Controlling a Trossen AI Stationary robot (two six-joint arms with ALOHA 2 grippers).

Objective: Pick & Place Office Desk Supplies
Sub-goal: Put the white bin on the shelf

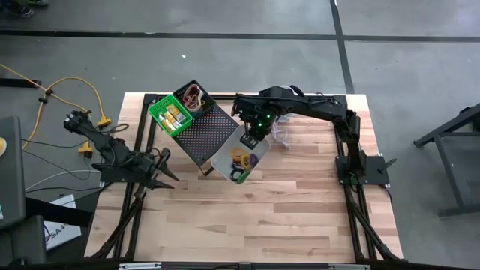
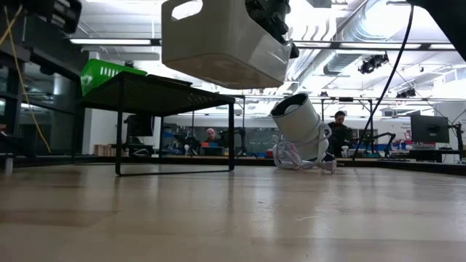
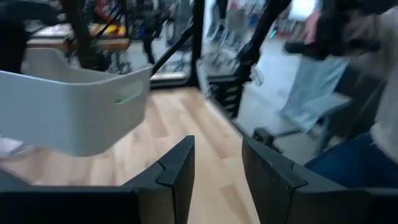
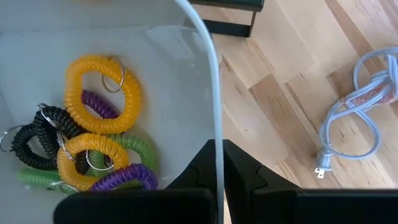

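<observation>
The right claw (image 4: 219, 163) is clamped on the thin rim of the grey bin (image 1: 241, 159), one finger inside the wall and one outside, pressed together on it. It holds the bin clear off the surface (image 1: 300, 217); in the low view the bin (image 2: 222, 44) hangs in the air, tilted, with nothing under it. Inside the bin, close to the claw, lie the coil loops: two orange (image 4: 102, 93), purple (image 4: 124, 176), green (image 4: 134, 148) and black (image 4: 40, 134), some with metal rings.

Beside the bin stands the black mesh rack (image 1: 206, 135), its near edge just by the bin. On the rack's far end sit the green bin (image 1: 169, 116) with yellow pieces in it and, touching it, the black bin (image 1: 193, 97) with more loops. On the bin's other side, under the right arm, the round white device (image 2: 298, 120) lies tipped on the surface with its coiled cord (image 4: 360, 118).

The left claw (image 1: 166, 166) is moving, raised above the table, well away from the bin past the rack, fingers (image 3: 177, 171) apart and holding nothing.
</observation>
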